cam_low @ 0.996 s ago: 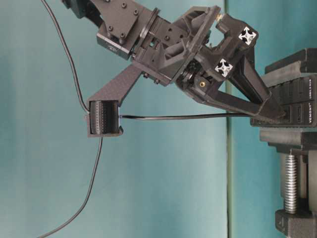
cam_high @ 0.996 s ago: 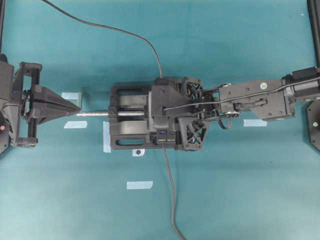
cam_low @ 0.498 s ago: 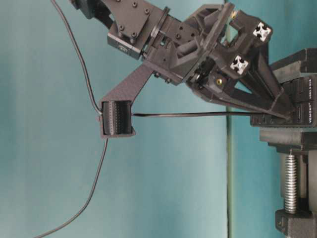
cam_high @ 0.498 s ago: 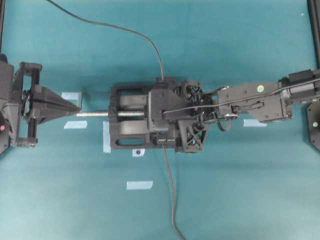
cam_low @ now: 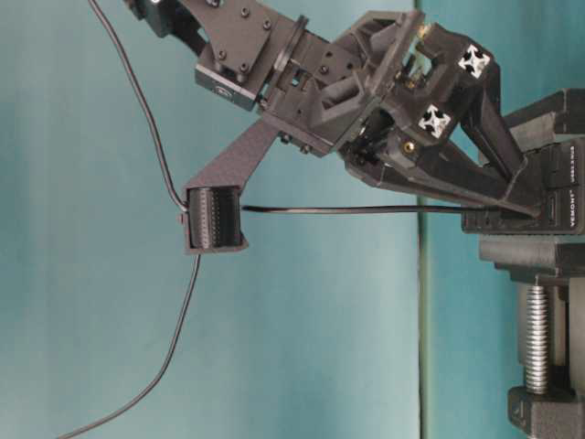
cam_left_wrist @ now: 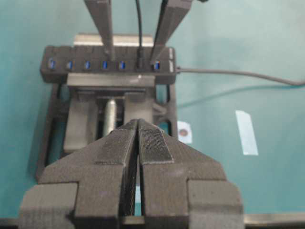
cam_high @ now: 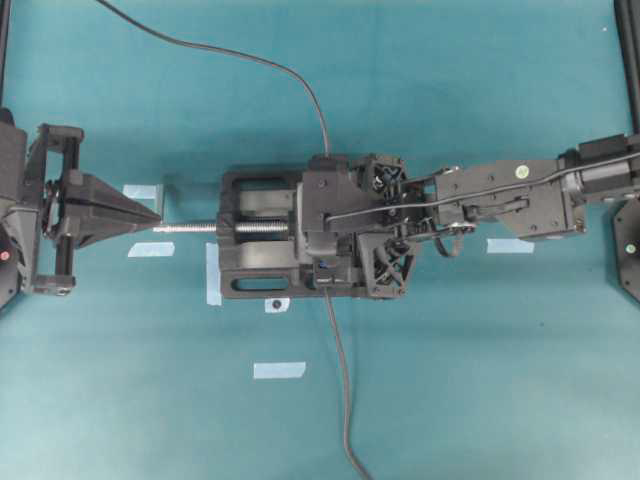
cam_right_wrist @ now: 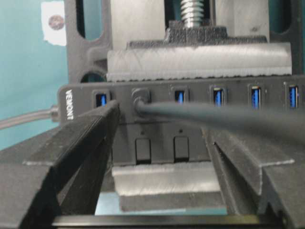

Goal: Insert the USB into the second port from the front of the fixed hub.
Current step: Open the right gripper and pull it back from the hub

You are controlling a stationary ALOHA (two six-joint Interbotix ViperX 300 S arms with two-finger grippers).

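Note:
The fixed hub point(cam_right_wrist: 76, 102) is clamped in the vise, with its blue ports in a row. The USB plug point(cam_right_wrist: 139, 98) sits in the second port from the labelled end, and its cable point(cam_right_wrist: 228, 119) runs off to the right. My right gripper point(cam_right_wrist: 162, 124) is open, with a finger on each side of the plug and neither touching it. In the left wrist view the same plug point(cam_left_wrist: 140, 62) stands in the hub point(cam_left_wrist: 86, 71) between the right fingers point(cam_left_wrist: 106, 28). My left gripper point(cam_left_wrist: 138, 125) is shut and empty, well short of the vise.
The black vise point(cam_high: 250, 282) with its silver screw point(cam_high: 190, 227) stands mid-table. The hub's own lead point(cam_high: 340, 380) runs to the front edge. Blue tape pieces point(cam_high: 279, 370) lie on the teal mat. My left gripper point(cam_high: 150, 215) rests at the screw's end.
My right gripper has opened but stayed in place. The left arm has not moved.

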